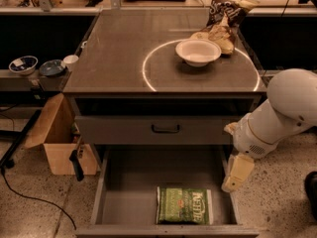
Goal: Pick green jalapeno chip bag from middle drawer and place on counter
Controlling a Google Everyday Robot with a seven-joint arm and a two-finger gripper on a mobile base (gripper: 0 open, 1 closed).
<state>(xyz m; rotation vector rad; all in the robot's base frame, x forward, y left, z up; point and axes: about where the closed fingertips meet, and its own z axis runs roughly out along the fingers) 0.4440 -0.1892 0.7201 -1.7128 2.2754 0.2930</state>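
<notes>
One high, fairly close camera faces the counter [119, 58] front-on. The gripper [232, 183] hangs beside the right wall of the middle drawer [133, 182].

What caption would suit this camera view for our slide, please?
Green jalapeno chip bag lies in the open middle drawer; gripper hangs beside the drawer.

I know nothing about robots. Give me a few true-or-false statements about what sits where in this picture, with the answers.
1. The green bag lies in the open drawer. True.
2. The tool is gripping the green bag. False: it hangs at the drawer's right side, apart from the bag.
3. A white bowl sits on the counter. True.
4. The brown bag lies in the drawer. False: it is on the counter, behind the bowl.
</notes>
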